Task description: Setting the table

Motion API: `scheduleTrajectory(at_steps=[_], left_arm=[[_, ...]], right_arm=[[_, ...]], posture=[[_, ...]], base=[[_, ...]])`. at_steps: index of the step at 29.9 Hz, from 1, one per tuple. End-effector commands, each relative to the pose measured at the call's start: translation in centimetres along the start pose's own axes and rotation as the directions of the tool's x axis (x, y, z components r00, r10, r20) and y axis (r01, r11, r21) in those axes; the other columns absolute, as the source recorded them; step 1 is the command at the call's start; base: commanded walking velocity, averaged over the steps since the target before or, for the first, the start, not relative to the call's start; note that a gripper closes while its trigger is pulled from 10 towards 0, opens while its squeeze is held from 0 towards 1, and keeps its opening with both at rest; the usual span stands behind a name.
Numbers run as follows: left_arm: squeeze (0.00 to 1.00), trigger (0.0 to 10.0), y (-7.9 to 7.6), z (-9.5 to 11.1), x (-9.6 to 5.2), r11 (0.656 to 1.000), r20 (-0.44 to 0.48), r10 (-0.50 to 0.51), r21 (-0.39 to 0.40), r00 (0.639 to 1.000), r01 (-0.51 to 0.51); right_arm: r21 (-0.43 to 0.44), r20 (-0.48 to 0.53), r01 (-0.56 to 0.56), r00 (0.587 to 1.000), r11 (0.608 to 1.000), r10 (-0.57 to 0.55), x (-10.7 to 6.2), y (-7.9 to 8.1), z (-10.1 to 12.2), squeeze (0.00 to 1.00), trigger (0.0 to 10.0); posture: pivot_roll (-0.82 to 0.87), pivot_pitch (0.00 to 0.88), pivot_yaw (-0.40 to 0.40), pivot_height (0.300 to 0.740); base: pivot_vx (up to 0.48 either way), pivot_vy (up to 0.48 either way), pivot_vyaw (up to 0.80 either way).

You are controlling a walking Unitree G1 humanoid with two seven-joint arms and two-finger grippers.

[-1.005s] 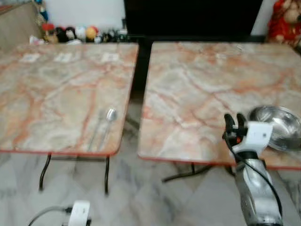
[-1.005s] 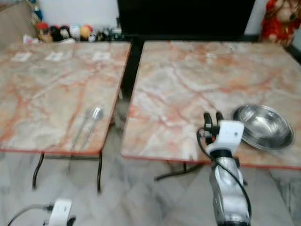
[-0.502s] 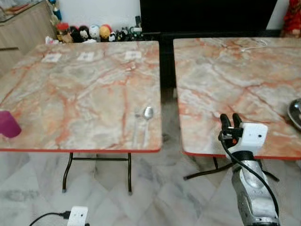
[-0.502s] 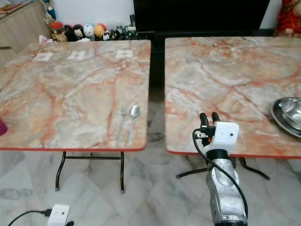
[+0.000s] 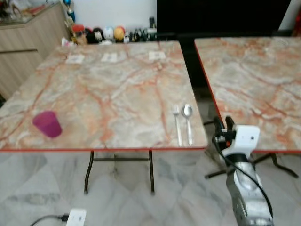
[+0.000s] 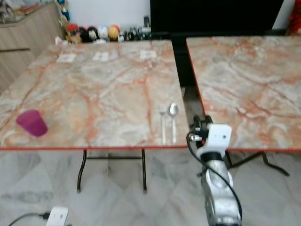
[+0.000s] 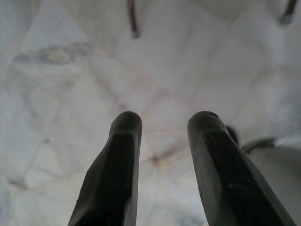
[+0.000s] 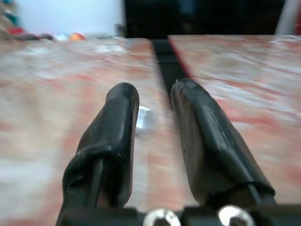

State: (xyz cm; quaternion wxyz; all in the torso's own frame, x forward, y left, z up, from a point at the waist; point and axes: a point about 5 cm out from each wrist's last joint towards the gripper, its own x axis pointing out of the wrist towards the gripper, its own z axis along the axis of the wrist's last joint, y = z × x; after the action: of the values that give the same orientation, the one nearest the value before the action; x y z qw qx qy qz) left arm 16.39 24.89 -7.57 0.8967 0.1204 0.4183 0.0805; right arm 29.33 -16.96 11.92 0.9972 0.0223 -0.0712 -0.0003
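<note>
Left eye view: purple cup (image 5: 47,124) looks empty; right tool (image 5: 223,123) parted, empty.

Toys (image 5: 109,34): a row of small colourful figures on a raised surface against the white wall, beyond the far edge of the left table
Cabinet (image 5: 26,44): light wood, at the far left, with small items on its top that are too blurred to tell
Dark unit (image 5: 221,16): a broad black shape against the far wall, behind the gap between the two tables
Floor (image 5: 42,188): pale grey marbled tiles
White housing of the left gripper: above the floor near the bottom left, a dark cable running off to its left
Red object (image 6: 296,21): at the far right edge, cut off, cannot tell what it is
</note>
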Motion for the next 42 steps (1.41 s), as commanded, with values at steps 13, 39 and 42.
scheduleTrajectory(at_steps=[13, 39, 42], left_arm=[[0.00, 10.0, 0.21, -0.09, -0.04, 1.000, 0.004, -0.013, 0.026, 1.000, 0.013], [0.00, 10.0, -0.25, 0.08, -0.01, 1.000, 0.009, -0.022, 0.004, 1.000, 0.022], [0.00, 10.0, -0.26, 0.07, -0.02, 1.000, 0.010, -0.022, 0.002, 1.000, 0.022]], right_arm=[[-0.004, 0.012, 0.015, 1.000, 1.000, -0.015, 0.19, 0.02, 0.15, 0.00, 10.0], [-0.003, 0.007, 0.010, 1.000, 1.000, -0.010, 0.20, 0.02, 0.20, 0.00, 10.0], [-0.002, 0.007, 0.008, 1.000, 1.000, -0.008, 0.20, 0.08, 0.20, 0.00, 10.0]], posture=[[-0.08, 0.044, 0.030, 0.740], [-0.08, 0.065, 0.024, 0.740], [-0.08, 0.065, 0.024, 0.740]], base=[[0.000, -0.031, 0.00], [0.099, -0.100, 0.00], [0.358, 0.000, 0.00]])
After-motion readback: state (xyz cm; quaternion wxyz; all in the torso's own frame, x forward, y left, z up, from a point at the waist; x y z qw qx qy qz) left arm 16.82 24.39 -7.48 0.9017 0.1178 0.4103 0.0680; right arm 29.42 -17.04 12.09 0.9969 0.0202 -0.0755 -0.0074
